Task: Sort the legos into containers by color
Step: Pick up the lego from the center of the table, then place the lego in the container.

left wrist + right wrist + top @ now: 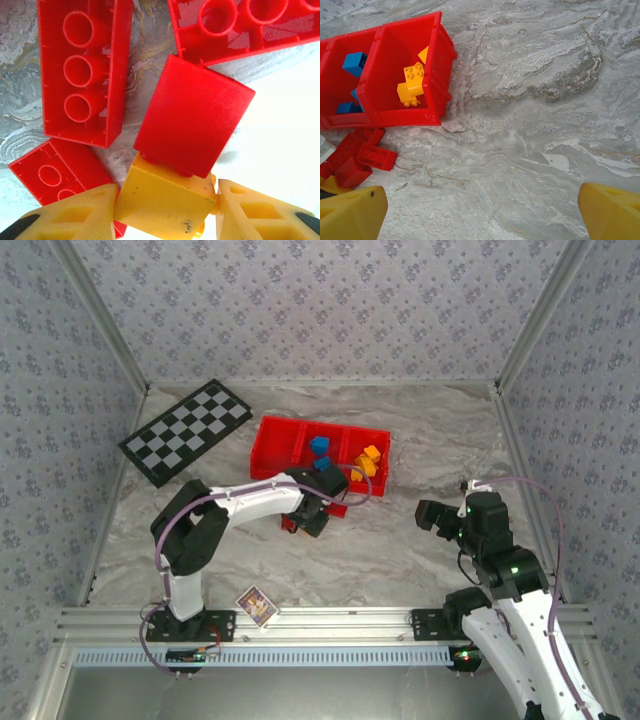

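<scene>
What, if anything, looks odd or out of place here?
The yellow brick between the left gripper's jaws has a separate red brick resting against it: two colours close together, awkward for sorting. Nearby, a long red brick lies hollow side up.

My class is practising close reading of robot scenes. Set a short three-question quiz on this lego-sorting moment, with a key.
1. True or false: the right pincer is open and holds nothing.
2. In the top view, which legos lie in the red tray's right compartment? A blue, B orange-yellow, C red.
3. Fill in: the left pincer grips a ___ brick that touches a red brick.
Key: 1 true; 2 B, the orange-yellow legos; 3 yellow brick.
</scene>
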### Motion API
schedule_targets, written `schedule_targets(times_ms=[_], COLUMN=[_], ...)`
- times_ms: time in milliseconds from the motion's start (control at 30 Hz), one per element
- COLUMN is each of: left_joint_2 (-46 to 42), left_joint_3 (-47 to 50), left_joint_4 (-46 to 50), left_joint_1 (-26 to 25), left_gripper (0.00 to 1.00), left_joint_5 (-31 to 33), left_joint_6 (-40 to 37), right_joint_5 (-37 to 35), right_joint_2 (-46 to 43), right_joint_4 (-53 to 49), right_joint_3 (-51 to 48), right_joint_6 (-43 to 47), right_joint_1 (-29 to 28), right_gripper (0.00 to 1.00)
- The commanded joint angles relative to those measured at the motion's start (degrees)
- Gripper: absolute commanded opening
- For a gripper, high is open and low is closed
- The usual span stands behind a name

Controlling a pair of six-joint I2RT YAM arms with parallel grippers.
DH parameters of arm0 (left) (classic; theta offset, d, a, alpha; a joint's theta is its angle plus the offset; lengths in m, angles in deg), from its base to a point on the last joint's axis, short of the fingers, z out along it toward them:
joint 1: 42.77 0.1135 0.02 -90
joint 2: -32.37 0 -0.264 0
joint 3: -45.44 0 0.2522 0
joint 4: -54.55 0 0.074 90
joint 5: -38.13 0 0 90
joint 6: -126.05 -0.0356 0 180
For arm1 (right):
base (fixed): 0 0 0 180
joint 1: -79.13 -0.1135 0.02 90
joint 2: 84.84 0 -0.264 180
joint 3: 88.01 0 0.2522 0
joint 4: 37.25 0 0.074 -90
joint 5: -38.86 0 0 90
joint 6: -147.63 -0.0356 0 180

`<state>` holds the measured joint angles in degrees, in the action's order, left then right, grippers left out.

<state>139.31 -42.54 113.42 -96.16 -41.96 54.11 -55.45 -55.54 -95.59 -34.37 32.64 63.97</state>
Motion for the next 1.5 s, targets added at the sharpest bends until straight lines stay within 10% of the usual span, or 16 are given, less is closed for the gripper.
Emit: schedule_targets(times_ms=[0, 867, 1467], left_joint_2=[0.0, -20.0, 13.3], left_joint_3=[-1.5, 2.1, -33.9], left_joint_4=[3.6, -10.3, -18.4], left_joint_1=[-0.6, 0.7, 3.5], left_gripper=[0.34, 0.27, 0.26], left_joint_5=[0.1, 13.0, 7.6], left_joint_6=[1.8, 13.3, 9.8], right_joint_5=[-0.5, -0.3, 0.0], right_joint_2=[0.1, 0.1, 0.1], right_joint_4=[0.6, 0.7, 0.5], right_joint_3=[-0.4, -0.5, -0.3], right_joint_6=[-0.3, -0.5, -0.2], right_joint_1=[0.0, 0.2, 0.2], right_gripper=[1.0, 1.0, 1.0])
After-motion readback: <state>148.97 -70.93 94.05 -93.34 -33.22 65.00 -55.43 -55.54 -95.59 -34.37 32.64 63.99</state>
